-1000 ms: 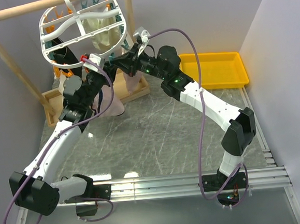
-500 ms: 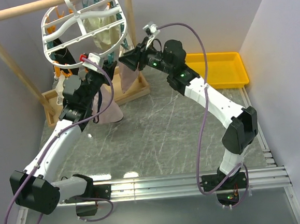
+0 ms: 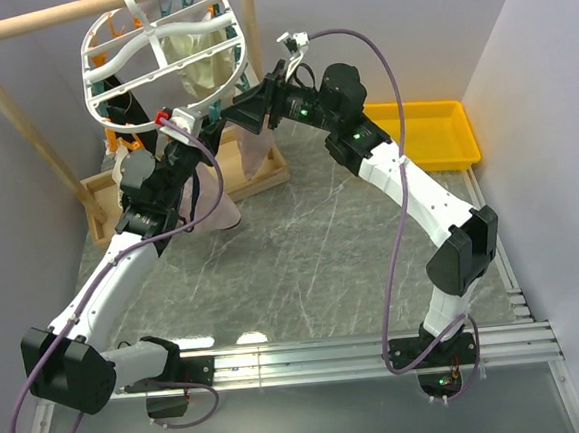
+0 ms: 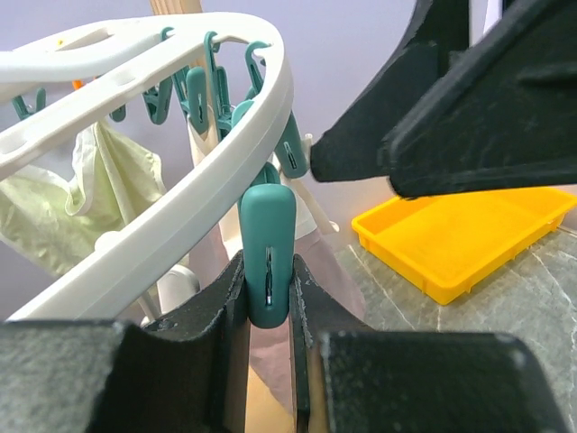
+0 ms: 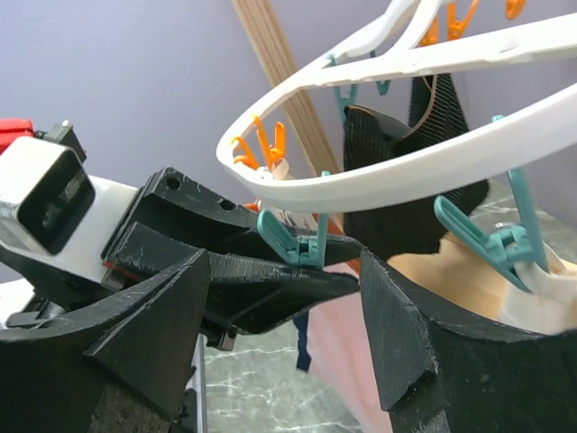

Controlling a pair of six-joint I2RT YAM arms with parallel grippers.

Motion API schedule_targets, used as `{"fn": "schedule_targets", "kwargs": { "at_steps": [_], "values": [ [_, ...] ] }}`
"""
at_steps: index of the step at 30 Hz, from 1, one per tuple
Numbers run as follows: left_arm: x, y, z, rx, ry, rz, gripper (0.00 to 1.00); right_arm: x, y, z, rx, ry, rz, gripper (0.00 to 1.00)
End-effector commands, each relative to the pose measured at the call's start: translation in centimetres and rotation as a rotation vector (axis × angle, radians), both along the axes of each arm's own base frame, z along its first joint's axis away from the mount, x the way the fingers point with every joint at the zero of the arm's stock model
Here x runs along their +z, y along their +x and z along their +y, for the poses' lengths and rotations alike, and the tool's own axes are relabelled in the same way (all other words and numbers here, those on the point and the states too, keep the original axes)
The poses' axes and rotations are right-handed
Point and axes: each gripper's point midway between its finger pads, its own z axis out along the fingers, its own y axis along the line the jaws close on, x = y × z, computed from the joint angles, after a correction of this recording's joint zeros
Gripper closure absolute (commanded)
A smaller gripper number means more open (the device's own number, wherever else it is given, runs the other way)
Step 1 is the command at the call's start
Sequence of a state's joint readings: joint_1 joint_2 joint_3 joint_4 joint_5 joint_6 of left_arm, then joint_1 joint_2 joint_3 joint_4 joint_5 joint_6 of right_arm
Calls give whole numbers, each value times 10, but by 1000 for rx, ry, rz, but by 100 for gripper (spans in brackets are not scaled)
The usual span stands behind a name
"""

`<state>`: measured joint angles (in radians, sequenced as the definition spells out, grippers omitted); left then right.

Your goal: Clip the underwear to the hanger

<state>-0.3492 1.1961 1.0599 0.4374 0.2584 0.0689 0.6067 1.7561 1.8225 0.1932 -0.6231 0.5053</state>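
The white oval hanger (image 3: 240,50) hangs from the wooden rod with orange and teal clothespins under its rim (image 4: 180,216). My left gripper (image 3: 206,133) is shut on one teal clothespin (image 4: 268,262), squeezing it between both pads. The pale pink underwear (image 3: 257,154) hangs just below and behind that pin (image 4: 317,271); its navy trim shows in the right wrist view (image 5: 305,347). My right gripper (image 3: 241,108) stands open beside the rim (image 5: 388,185), nothing between its jaws, close above the left fingers (image 5: 261,284). Whether the pin bites the fabric is hidden.
A wooden rod frame (image 3: 14,29) with a boxed base (image 3: 102,196) carries the hanger. Cream garments (image 3: 202,63) and a black garment (image 5: 410,171) hang from other pins. A yellow tray (image 3: 418,131) sits at the back right. Pale cloth (image 3: 219,212) drapes by the left arm.
My right gripper has opened, let go of the underwear and drawn up and back a little. The underwear now hangs free of it. The left gripper has kept its grip on the clothespin.
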Motion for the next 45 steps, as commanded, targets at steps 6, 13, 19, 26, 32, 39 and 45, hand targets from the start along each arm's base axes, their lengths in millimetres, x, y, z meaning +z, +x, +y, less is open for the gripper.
{"fn": "schedule_targets", "kwargs": {
  "at_steps": [6,13,19,26,32,39,45],
  "values": [
    [10,-14,-21,-120,28,-93,99,23,-4,15,47,46,-10,25],
    [9,-14,-22,-126,32,-91,100,20,0,25,44,43,-10,24],
    [6,-14,-24,-135,39,-88,99,20,4,28,27,48,-13,33],
    [1,-13,-24,-137,52,-79,99,22,7,29,25,53,-9,67],
    [0,-12,-24,-135,58,-72,99,19,4,30,36,38,-10,51],
    [0,-11,-25,-140,59,-68,99,17,3,32,43,31,-14,35],
    [-1,-10,-25,-140,60,-66,98,12,5,36,32,7,-17,44]
  ]
}}
